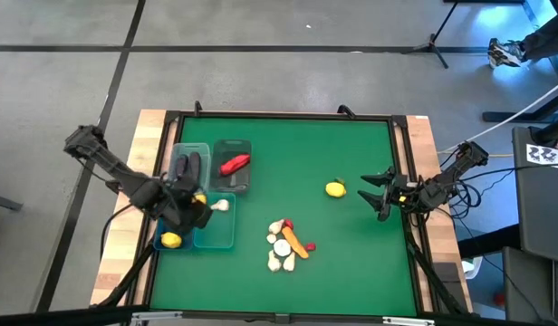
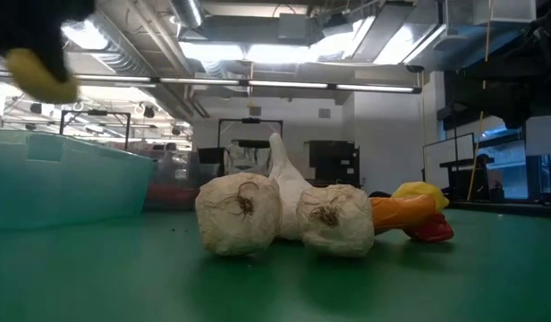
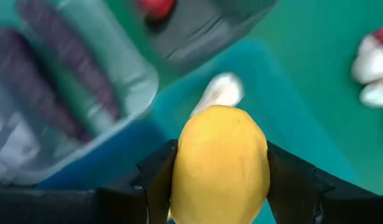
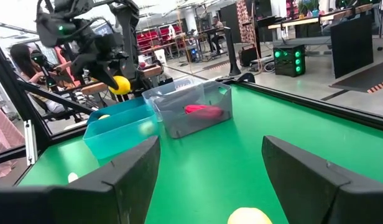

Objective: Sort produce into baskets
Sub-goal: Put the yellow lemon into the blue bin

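Note:
My left gripper (image 1: 197,201) is shut on a yellow lemon (image 3: 219,165) above the two blue bins (image 1: 216,234) at the table's left. One blue bin holds a white garlic bulb (image 1: 221,206), the other a lemon (image 1: 171,240). A clear bin holds dark purple eggplants (image 1: 188,165). A grey bin holds a red pepper (image 1: 234,165). My right gripper (image 1: 376,193) is open and empty, just right of a second loose lemon (image 1: 334,188) that lies on the green mat. A pile of garlic, a carrot and a pepper (image 1: 286,244) lies at the near middle. My left gripper pinches the lemon between its two fingers, one on each of two opposite sides (image 3: 179,180). The fingers come from above, pointing down. The lemon is lifted clear, hanging over the blue bin with the garlic; it also shows in the right wrist view (image 4: 120,84).
In the low view the pile shows as two garlic bulbs (image 2: 240,215), an orange carrot (image 2: 396,213) and a red pepper (image 2: 434,233). The green mat has raised black edges (image 1: 139,181). Open mat lies between the bins and my right gripper.

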Robot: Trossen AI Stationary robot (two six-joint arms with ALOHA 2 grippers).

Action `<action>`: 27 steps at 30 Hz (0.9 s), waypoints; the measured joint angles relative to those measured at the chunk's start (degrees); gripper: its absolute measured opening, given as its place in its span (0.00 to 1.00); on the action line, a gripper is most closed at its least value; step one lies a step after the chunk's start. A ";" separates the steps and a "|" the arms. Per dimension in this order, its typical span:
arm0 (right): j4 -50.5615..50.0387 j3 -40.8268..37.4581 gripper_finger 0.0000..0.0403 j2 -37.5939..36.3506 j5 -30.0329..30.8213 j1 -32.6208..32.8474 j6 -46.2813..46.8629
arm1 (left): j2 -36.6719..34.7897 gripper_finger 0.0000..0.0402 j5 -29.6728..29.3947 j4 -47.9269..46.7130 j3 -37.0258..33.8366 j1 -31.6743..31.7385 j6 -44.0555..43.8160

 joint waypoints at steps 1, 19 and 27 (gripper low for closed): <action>0.01 0.01 0.70 0.00 0.00 -0.01 0.53 | 0.00 0.51 0.80 -1.27 0.00 -1.31 -2.39; 0.00 0.02 0.70 0.00 0.04 -0.02 0.72 | 1.81 0.51 6.41 -9.66 -1.66 -10.02 -15.48; 0.00 0.02 0.70 0.00 0.01 0.00 0.72 | 1.79 0.51 7.26 -5.94 -5.68 -10.02 -14.85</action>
